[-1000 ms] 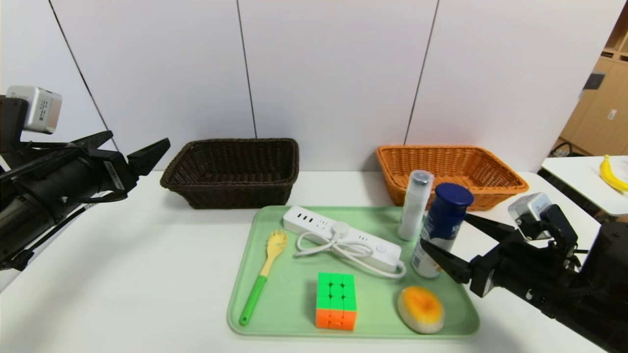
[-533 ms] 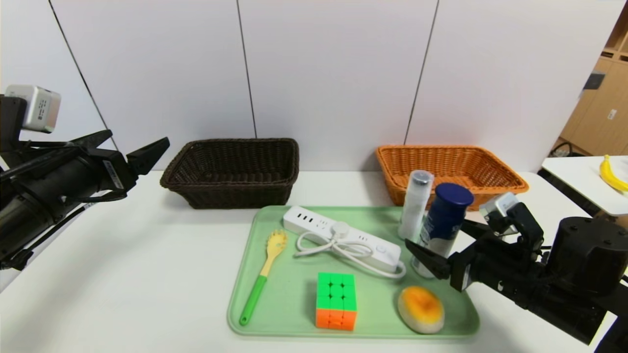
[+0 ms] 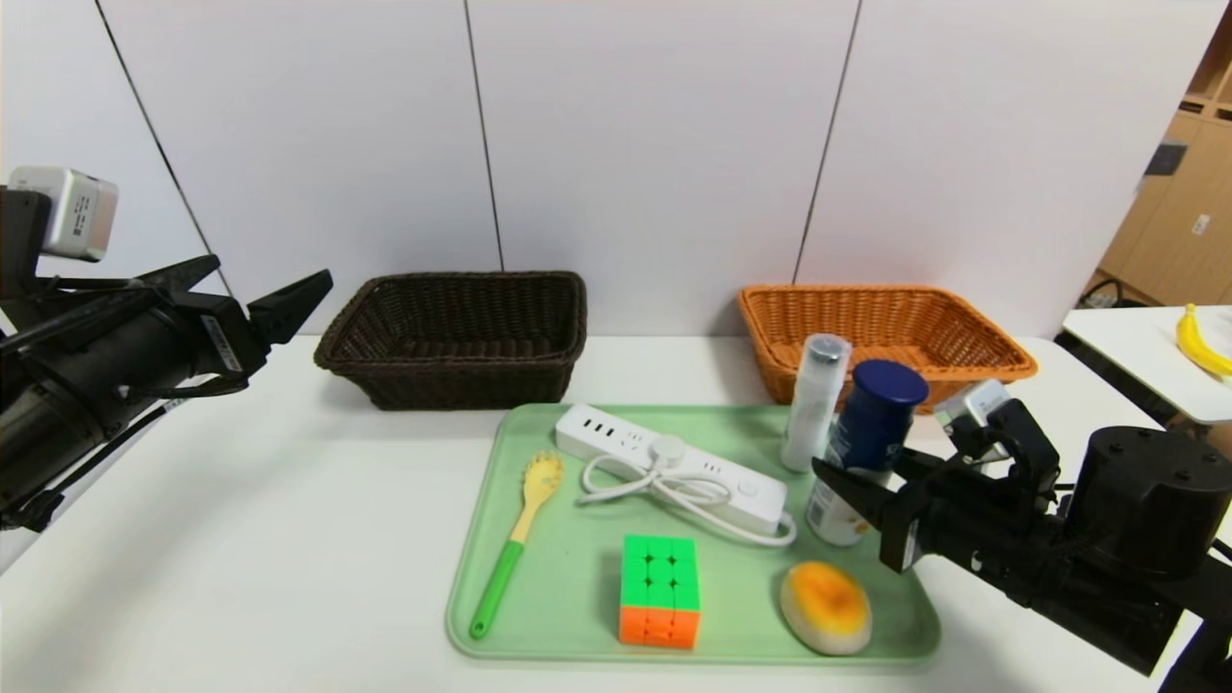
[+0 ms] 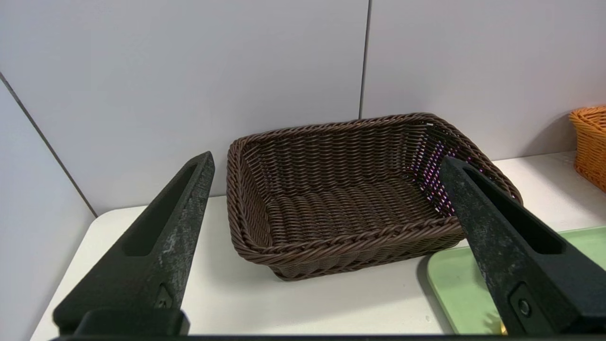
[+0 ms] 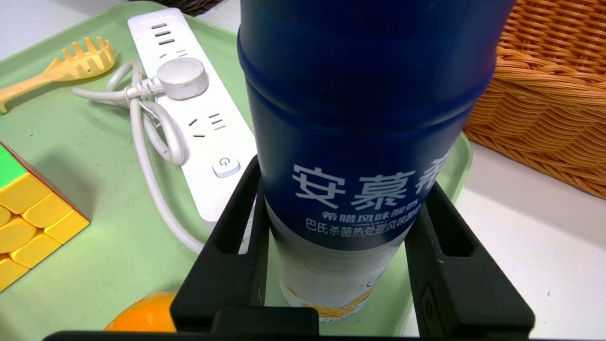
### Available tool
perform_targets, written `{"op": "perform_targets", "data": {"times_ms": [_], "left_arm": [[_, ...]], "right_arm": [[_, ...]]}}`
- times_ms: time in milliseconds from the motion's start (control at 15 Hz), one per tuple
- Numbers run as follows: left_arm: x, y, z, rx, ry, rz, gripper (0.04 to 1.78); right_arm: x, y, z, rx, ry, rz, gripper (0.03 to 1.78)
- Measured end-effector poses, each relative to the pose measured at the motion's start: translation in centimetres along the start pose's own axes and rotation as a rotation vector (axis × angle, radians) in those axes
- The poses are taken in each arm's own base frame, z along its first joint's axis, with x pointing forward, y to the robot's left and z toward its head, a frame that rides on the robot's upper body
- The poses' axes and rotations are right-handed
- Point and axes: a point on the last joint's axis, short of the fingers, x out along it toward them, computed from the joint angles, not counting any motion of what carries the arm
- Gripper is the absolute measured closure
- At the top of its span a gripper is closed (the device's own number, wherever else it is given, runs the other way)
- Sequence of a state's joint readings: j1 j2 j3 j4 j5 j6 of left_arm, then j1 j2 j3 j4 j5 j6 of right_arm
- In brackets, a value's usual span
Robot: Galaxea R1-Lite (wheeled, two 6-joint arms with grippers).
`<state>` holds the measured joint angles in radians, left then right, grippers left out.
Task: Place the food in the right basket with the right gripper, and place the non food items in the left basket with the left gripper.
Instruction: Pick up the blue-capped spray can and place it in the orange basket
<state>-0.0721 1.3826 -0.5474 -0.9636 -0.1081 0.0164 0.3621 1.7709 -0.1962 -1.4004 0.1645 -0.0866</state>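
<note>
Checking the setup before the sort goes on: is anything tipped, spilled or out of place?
Nothing stands out. The blue bottle stands upright on the green tray between the right tool's fingers. The white bottle is upright too; both baskets sit level. The left tool hangs open near the brown basket.

Office-like room, white partition panels (image 3: 654, 144), wooden cabinets (image 3: 1179, 221), white table (image 3: 241, 539)

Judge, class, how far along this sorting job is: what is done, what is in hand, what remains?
Done: nothing; the dark brown wicker basket and the orange wicker basket hold nothing visible.

In hand: the right tool straddles the blue-capped drink bottle standing on the green tray.

Left: bun, power strip, cube, pasta spoon and white tube all lie on the tray. The left tool hangs open near the brown basket.
</note>
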Motion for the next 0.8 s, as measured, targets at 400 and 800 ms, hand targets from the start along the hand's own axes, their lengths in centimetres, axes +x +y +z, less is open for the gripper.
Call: {"op": "perform_targets", "data": {"times_ms": [400,800], "left_arm": [[0.0,0.0,0.1,-0.002,-0.003,0.000,0.13],[0.1,0.0,0.2,0.002,-0.008,-0.003,0.13]], "right_arm": [[-1.5,0.1,1.1,-0.005,-0.063,-0.006,1.01],[-3.8,-1.2,7.9,-0.028,-0.216,-0.105,1.01]]}}
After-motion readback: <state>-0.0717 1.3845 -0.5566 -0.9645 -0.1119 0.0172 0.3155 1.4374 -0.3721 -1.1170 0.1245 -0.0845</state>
